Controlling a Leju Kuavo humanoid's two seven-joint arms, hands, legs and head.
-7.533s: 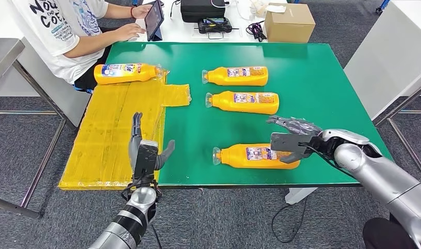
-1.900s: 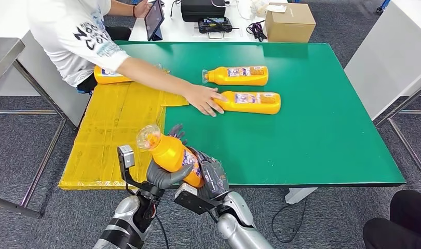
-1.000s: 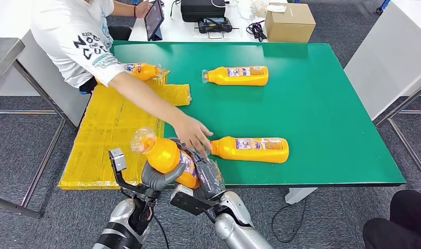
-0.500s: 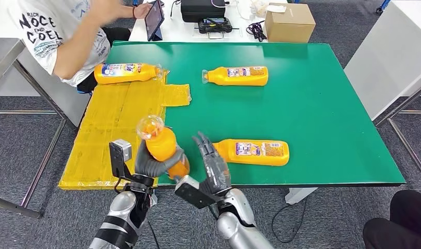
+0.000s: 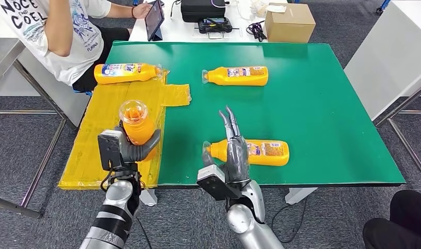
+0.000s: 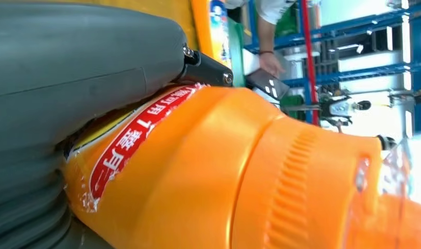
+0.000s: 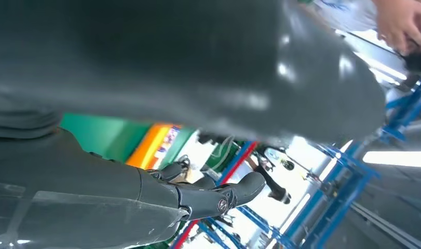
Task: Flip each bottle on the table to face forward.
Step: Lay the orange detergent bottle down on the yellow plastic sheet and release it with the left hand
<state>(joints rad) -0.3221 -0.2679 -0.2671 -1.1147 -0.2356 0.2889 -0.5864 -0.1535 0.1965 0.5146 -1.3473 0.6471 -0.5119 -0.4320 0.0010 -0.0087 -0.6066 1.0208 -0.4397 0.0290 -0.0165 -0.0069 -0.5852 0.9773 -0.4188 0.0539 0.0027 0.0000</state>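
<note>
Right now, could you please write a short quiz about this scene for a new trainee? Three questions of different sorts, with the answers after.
1. True or false: the left hand holds an orange bottle.
2. Multiple choice: on what does the bottle near the person lie? A) green table B) yellow mat C) cardboard box
3. Fill in: the right hand is raised in front of the near bottle, with its fingers ____.

Key
1. True; its cap end points up toward the head camera.
2. B, the yellow mat.
3. Straight; it holds nothing. The far bottle also lies on the green table.
</note>
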